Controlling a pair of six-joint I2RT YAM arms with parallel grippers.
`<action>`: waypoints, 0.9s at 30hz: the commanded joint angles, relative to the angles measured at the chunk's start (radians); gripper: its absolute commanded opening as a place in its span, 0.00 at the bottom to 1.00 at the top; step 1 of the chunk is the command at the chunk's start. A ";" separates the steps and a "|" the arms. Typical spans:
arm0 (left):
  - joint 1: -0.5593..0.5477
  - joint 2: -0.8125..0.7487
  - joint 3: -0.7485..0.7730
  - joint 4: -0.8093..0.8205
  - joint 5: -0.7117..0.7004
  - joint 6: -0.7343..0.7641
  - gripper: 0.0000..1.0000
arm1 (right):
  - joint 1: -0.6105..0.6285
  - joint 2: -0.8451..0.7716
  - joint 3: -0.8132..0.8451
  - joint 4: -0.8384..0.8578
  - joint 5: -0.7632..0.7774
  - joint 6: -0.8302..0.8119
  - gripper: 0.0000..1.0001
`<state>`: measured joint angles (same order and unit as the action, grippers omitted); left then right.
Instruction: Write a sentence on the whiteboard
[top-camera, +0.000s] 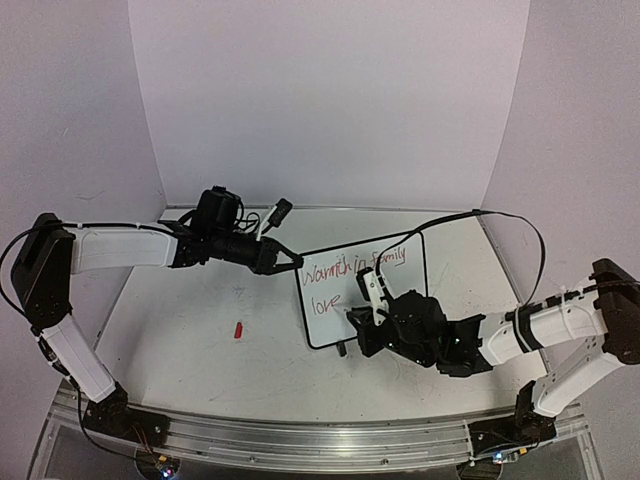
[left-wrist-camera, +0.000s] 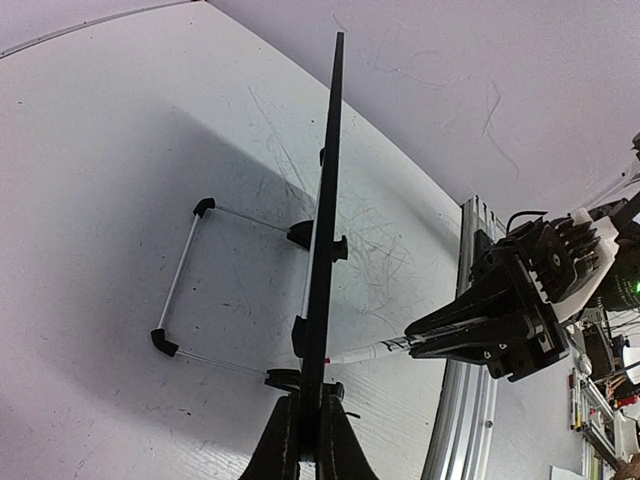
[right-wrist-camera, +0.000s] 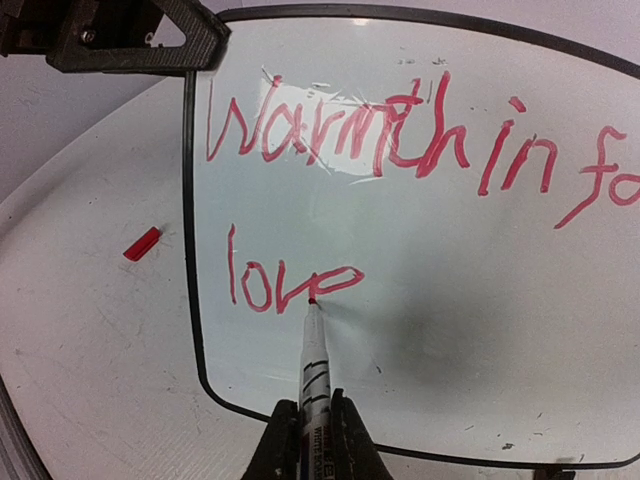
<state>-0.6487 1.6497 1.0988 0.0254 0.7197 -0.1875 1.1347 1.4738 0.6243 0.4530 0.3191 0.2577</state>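
The whiteboard is standing on the table, showing wobbly red words: "Warmth in family" over "love". The left claw is pinching its left edge. The right claw is gripping a marker touching "love".

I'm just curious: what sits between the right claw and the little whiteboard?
A marker, clamped in the right gripper, spans that stretch, with its red tip on the whiteboard. The right wrist view shows it best.
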 joint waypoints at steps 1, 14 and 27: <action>-0.005 -0.047 0.011 0.008 0.012 0.016 0.00 | -0.001 0.007 -0.014 -0.017 0.014 0.017 0.00; -0.005 -0.046 0.010 0.008 0.013 0.016 0.00 | -0.001 -0.018 -0.021 -0.041 0.075 0.032 0.00; -0.005 -0.044 0.012 0.008 0.014 0.016 0.00 | -0.002 -0.059 -0.021 -0.050 0.104 0.031 0.00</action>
<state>-0.6488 1.6497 1.0988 0.0254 0.7194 -0.1871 1.1393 1.4478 0.6052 0.4135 0.3757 0.2887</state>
